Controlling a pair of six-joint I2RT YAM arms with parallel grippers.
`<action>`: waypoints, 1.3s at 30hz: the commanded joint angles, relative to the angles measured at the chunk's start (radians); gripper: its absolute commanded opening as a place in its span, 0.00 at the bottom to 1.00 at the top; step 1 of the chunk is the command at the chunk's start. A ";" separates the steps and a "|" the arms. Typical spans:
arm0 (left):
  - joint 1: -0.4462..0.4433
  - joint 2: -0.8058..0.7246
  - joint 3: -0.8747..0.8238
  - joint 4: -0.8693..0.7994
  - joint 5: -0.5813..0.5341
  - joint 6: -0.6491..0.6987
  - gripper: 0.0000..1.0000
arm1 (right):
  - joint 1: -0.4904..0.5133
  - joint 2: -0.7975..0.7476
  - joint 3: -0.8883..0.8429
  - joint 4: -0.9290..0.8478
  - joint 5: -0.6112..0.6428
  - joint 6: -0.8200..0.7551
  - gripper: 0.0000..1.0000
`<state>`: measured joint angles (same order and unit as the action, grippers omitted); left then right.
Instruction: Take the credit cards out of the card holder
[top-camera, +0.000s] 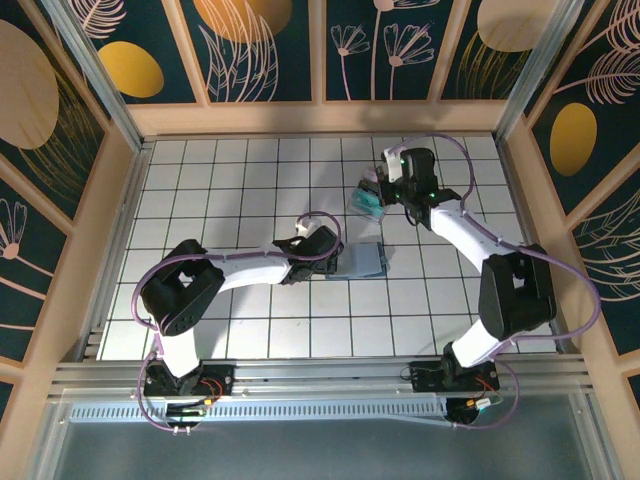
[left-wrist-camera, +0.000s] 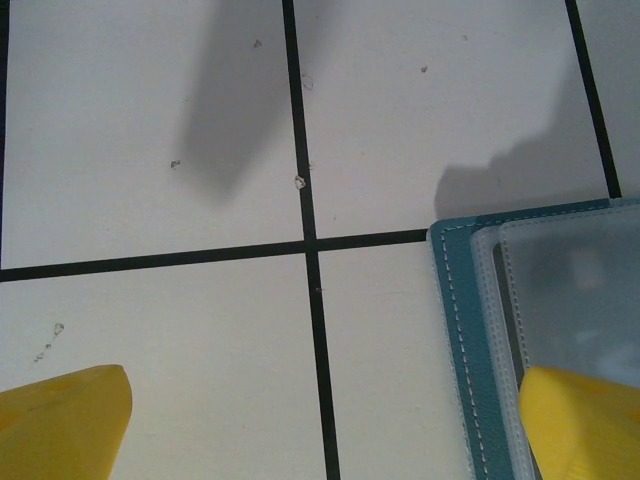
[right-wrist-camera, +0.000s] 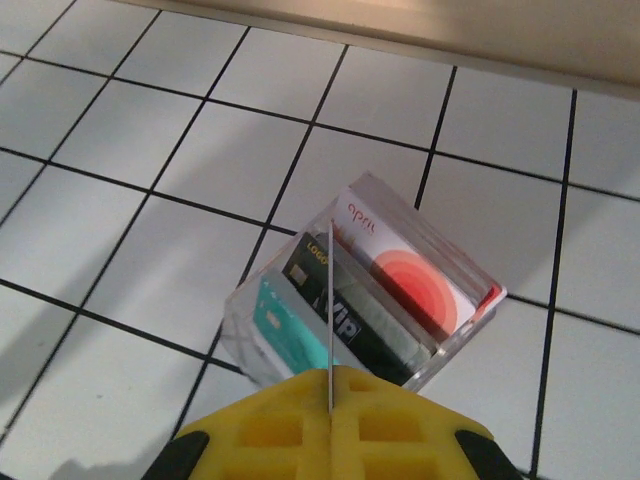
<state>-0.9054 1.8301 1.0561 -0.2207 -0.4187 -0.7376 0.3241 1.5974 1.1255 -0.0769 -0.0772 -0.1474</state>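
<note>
Table (top-camera: 230, 180): a white surface ruled with dark grid lines, on which everything is set.
Card holder (top-camera: 365, 262): laid flat near the middle of the table, just beside the left arm's tip; in the left wrist view (left-wrist-camera: 470, 330) a slate-blue edge with pale stitching is seen, and frosted clear pockets are layered on top of it.
Left gripper (top-camera: 335, 257): spread wide, nothing grasped; in its own camera (left-wrist-camera: 320, 430) one yellow finger is seen over bare table at the left and the other finger (left-wrist-camera: 580, 420) over the near corner of the card holder — whether contact is made cannot be told.
Right gripper (top-camera: 385, 190): reached toward the far right part of the table, well apart from the card holder; in its own camera (right-wrist-camera: 330, 395) the yellow fingers are clenched on a credit card.
Credit card (right-wrist-camera: 330, 300): seen edge-on as a thin line rising from between the fingers, so its colour cannot be read.
Clear tray (top-camera: 365, 203): placed just beside the right gripper; in the wrist view (right-wrist-camera: 237, 318) it lies directly beyond the held card.
Tray contents: three cards are stood side by side — a white-and-red card (right-wrist-camera: 410, 270), a dark card (right-wrist-camera: 375, 330) and a teal card (right-wrist-camera: 285, 330).
Seating of the held card: whether it sits inside a tray slot cannot be told.
</note>
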 joint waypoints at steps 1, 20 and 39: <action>0.000 0.020 -0.012 -0.005 -0.006 0.004 0.99 | -0.020 0.033 0.050 0.071 -0.070 -0.162 0.00; 0.052 0.073 0.007 -0.043 -0.071 0.036 0.99 | -0.109 0.246 0.224 -0.044 -0.221 -0.381 0.00; 0.053 -0.030 0.048 -0.076 -0.074 0.060 0.99 | -0.112 0.344 0.305 -0.155 -0.288 -0.475 0.00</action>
<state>-0.8577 1.8374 1.0756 -0.2657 -0.4744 -0.6926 0.2165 1.9194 1.3945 -0.1936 -0.3393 -0.5980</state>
